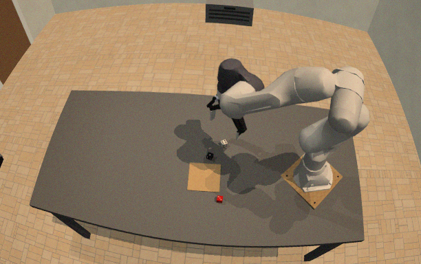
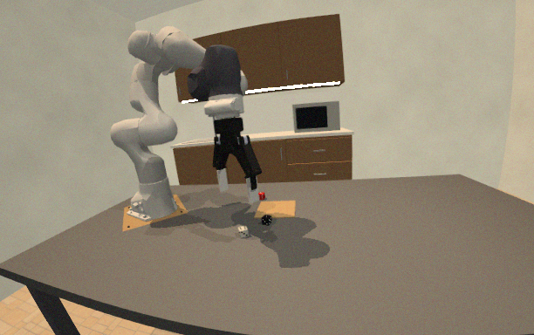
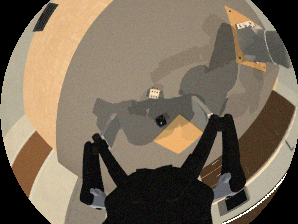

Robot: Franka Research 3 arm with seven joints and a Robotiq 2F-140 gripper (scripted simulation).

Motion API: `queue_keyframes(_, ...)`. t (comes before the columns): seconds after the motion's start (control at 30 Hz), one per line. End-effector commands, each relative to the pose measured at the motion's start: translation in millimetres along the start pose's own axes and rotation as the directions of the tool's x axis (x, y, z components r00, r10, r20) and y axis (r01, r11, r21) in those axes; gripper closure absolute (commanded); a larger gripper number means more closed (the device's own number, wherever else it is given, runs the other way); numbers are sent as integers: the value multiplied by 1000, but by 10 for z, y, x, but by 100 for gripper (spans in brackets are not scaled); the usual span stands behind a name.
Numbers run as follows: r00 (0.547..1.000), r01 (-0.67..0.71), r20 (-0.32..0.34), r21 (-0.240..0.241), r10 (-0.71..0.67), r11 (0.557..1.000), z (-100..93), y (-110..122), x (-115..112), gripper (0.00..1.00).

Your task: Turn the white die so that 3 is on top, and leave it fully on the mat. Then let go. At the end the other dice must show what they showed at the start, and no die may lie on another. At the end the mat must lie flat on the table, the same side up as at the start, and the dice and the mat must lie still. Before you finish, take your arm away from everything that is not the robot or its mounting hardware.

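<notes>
The white die [image 1: 223,143] [image 2: 243,231] [image 3: 153,94] lies on the bare table, off the mat, a little beyond the mat's far edge. The tan mat [image 1: 204,177] [image 2: 279,208] [image 3: 174,137] lies flat on the table with nothing on it. The black die [image 1: 210,156] [image 2: 266,220] [image 3: 161,120] sits just off the mat's far edge. The red die [image 1: 219,199] [image 2: 262,196] sits just off the mat's near right corner. My gripper [image 1: 225,125] [image 2: 237,192] is wide open and empty. It hangs well above the table, over the spot just beyond the white die.
The dark grey table [image 1: 113,155] [image 2: 406,244] holds the arm's base on a tan plate [image 1: 314,197] [image 2: 128,222] to the right of the mat. The arm's shadows fall around the white and black dice and over part of the mat.
</notes>
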State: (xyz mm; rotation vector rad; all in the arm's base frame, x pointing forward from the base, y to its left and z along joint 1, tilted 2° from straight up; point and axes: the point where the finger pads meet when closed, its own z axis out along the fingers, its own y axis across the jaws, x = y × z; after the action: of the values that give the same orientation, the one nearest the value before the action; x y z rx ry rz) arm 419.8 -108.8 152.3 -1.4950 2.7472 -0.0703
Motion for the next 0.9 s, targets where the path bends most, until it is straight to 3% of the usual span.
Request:
queue_keyframes(0.0,985,-173,5,-5,173,985,7,12,-16,0)
queue_keyframes(0.37,943,-334,4,-6,334,943,25,11,-16,0)
queue_keyframes(0.87,774,-633,2,-7,633,774,64,9,-16,0)
